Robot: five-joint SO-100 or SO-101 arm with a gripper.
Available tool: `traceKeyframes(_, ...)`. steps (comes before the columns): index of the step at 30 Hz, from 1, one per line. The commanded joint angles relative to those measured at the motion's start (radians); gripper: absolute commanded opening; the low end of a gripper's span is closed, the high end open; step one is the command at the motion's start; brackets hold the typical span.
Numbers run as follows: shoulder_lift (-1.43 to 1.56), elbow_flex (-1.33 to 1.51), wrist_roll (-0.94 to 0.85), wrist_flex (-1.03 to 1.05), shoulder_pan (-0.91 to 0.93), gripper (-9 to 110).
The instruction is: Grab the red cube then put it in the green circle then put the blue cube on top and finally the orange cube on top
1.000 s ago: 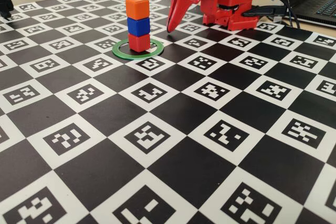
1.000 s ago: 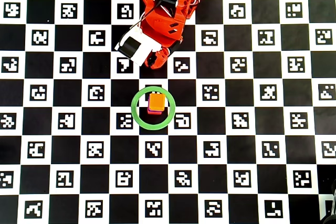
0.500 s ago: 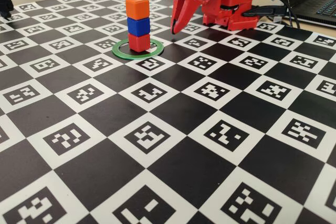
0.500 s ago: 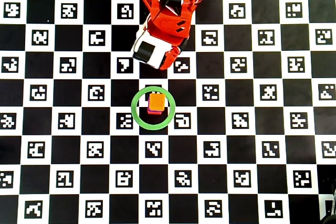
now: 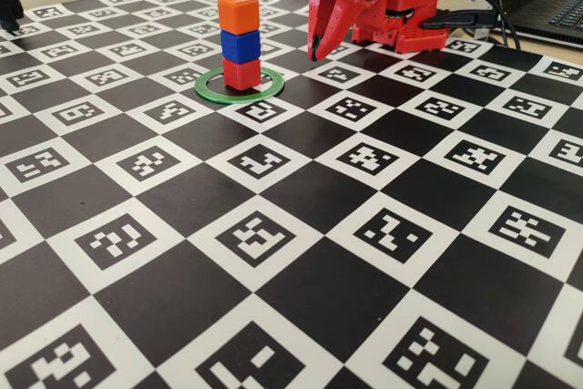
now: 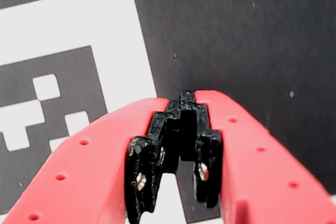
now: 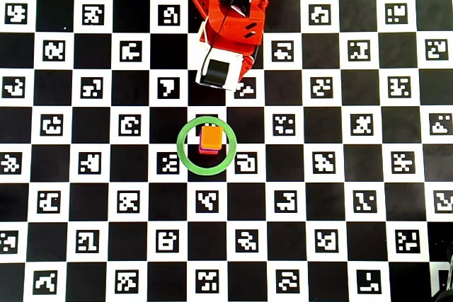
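Stack's pretty much done, three cubes parked in the ring

On the checkered tabletop (image 5: 301, 198) the green circle (image 5: 208, 91) is seen flat around the red cube (image 5: 241, 74), with the blue cube (image 5: 240, 46) and orange cube (image 5: 239, 14) stacked on top; the gripper (image 5: 315, 52) is held well apart, fingers (image 6: 207, 169) closed down narrow on nothing. The cubes are judged light, stiff, smooth-ish plastic, best pinched across opposite flat faces, and the tower looks easily toppled.
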Motion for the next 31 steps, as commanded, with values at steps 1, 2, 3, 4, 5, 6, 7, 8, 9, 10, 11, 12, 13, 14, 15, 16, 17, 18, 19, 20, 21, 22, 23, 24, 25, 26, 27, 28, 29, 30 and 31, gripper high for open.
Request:
traceKeyframes(1, 0.052, 0.055, -0.025, 0.060, -0.012, -4)
traceKeyframes(2, 0.052, 0.055, -0.026, 0.061, -0.017, -4)
traceKeyframes(3, 0.052, 0.055, -0.026, 0.061, -0.023, -4)
traceKeyframes(4, 0.052, 0.055, -0.028, 0.061, -0.029, -4)
traceKeyframes(5, 0.052, 0.055, -0.028, 0.061, -0.029, -4)
traceKeyframes(6, 0.052, 0.057, -0.029, 0.061, -0.029, -4)
traceKeyframes(7, 0.052, 0.057, -0.029, 0.061, -0.029, -4)
traceKeyframes(8, 0.052, 0.057, -0.029, 0.061, -0.029, -4)
traceKeyframes(9, 0.052, 0.057, -0.029, 0.061, -0.029, -4)
traceKeyframes(10, 0.052, 0.057, -0.029, 0.061, -0.029, -4)
traceKeyframes(11, 0.052, 0.057, -0.029, 0.061, -0.029, -4)
traceKeyframes(12, 0.052, 0.057, -0.029, 0.061, -0.029, -4)
traceKeyframes(13, 0.052, 0.057, -0.029, 0.061, -0.029, -4)
traceKeyframes(14, 0.052, 0.057, -0.029, 0.061, -0.029, -4)
traceKeyframes(15, 0.052, 0.057, -0.029, 0.061, -0.029, -4)
traceKeyframes(16, 0.052, 0.057, -0.029, 0.061, -0.029, -4)
traceKeyframes(17, 0.052, 0.057, -0.029, 0.061, -0.029, -4)
traceKeyframes(18, 0.052, 0.057, -0.029, 0.061, -0.029, -4)
traceKeyframes(19, 0.052, 0.057, -0.029, 0.061, -0.029, -4)
traceKeyframes(20, 0.052, 0.057, -0.029, 0.061, -0.029, -4)
traceKeyframes(21, 0.052, 0.057, -0.029, 0.061, -0.029, -4)
traceKeyframes(22, 0.052, 0.057, -0.029, 0.061, -0.029, -4)
traceKeyframes(23, 0.052, 0.057, -0.029, 0.061, -0.029, -4)
traceKeyframes(24, 0.052, 0.057, -0.029, 0.061, -0.029, -4)
traceKeyframes(25, 0.052, 0.057, -0.029, 0.061, -0.029, -4)
traceKeyframes(26, 0.052, 0.057, -0.029, 0.061, -0.029, -4)
traceKeyframes(27, 0.052, 0.057, -0.029, 0.061, -0.029, -4)
traceKeyframes(28, 0.052, 0.057, -0.029, 0.061, -0.029, -4)
traceKeyframes(29, 0.052, 0.057, -0.029, 0.061, -0.029, -4)
traceKeyframes(30, 0.052, 0.057, -0.029, 0.061, -0.029, -4)
traceKeyframes(31, 0.052, 0.057, -0.029, 0.061, -0.029, -4)
